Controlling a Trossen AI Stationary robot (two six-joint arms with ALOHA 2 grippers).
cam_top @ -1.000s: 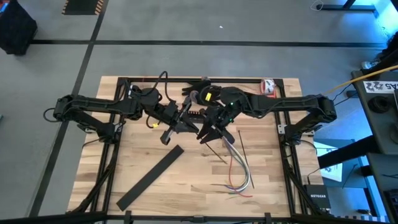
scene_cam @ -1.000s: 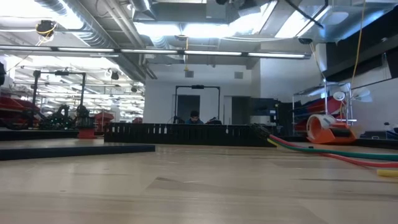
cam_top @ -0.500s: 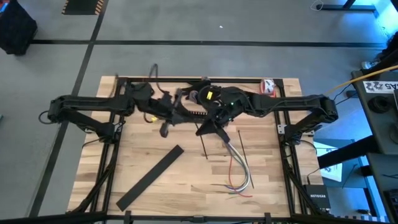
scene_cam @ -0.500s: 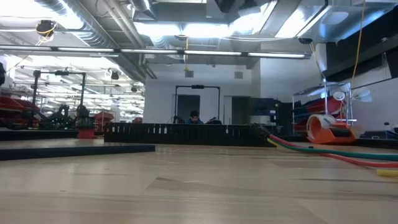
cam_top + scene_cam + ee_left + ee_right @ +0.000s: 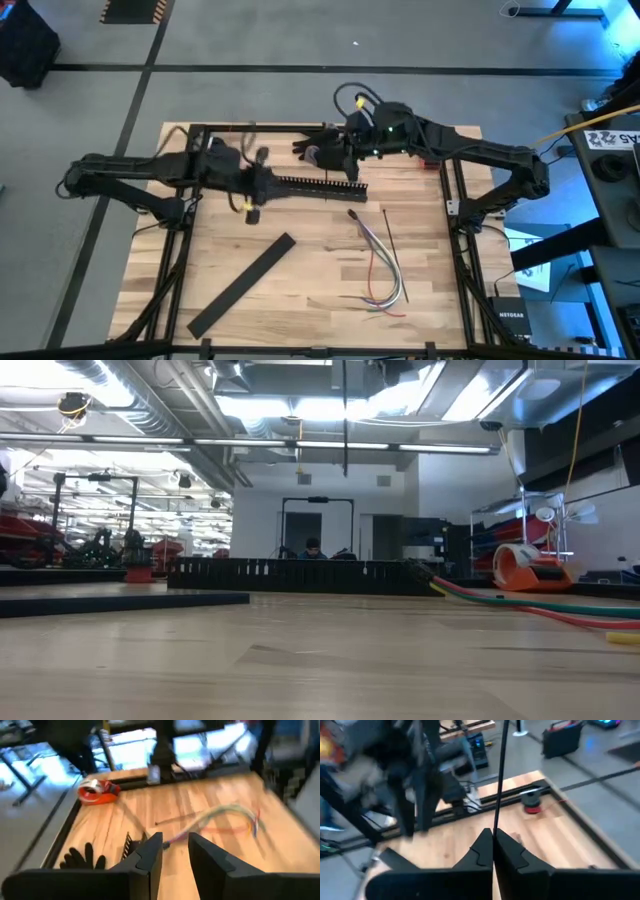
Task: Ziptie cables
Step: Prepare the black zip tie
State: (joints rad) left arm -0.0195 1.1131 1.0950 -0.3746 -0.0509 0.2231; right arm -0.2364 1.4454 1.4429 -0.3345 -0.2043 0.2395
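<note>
From where I stand, the widest bare stretch of table (image 5: 300, 290) lies at the near edge, between the flat black strip (image 5: 242, 285) on the left and the cables (image 5: 384, 268) on the right. The comb-slotted bar (image 5: 310, 182) lies across the middle and blocks a straight reach from front to back. The left gripper (image 5: 258, 185) sits at that bar's left end, crowding that side. The right gripper (image 5: 322, 153) hangs above the far rail, pinching the ziptie (image 5: 499, 780) upright. A red tape roll (image 5: 97, 790) occupies the far corner, just beside the rail.
</note>
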